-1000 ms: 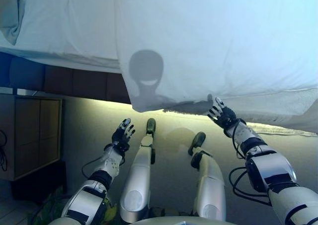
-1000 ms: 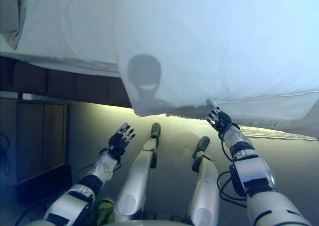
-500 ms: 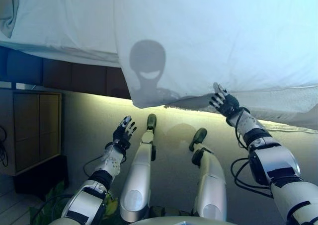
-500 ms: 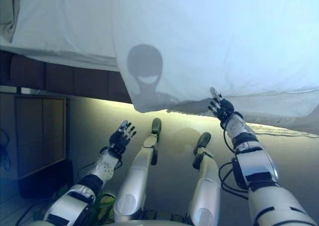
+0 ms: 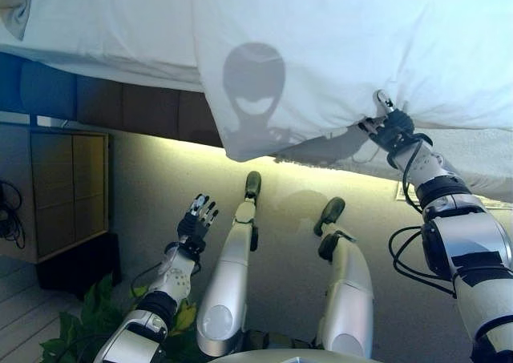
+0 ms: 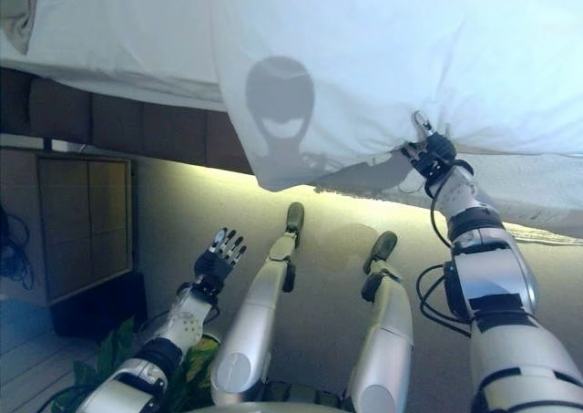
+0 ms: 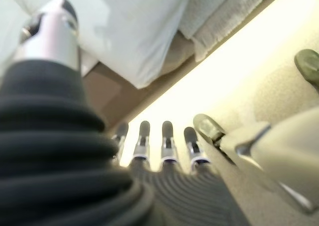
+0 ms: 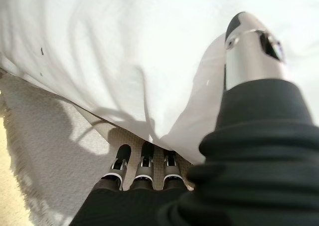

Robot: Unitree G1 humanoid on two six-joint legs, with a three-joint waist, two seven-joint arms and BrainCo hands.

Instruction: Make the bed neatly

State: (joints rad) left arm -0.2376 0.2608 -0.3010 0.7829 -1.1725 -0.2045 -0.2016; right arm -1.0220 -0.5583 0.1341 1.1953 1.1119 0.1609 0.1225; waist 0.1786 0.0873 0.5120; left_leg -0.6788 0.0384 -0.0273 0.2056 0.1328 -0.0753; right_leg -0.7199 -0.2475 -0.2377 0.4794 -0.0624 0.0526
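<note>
A white duvet hangs over the side of the bed, its lower corner drooping toward the floor. My right hand is at the duvet's lower edge, starting to close on it. In the right wrist view the thumb lies on top of the duvet and the fingers sit under its hem. My left hand hovers low over the floor, open and holding nothing, well short of the bed. The left wrist view shows its straight fingers pointing at the lit floor.
A grey textured cover lies under the duvet at the right. A white sheet and a pillow are at the left. The dark bed frame runs below. A wooden nightstand and a green plant stand at the left.
My right hand has gone away from me to the duvet's edge. The left hand has sunk a little in the view, which has also shifted.
</note>
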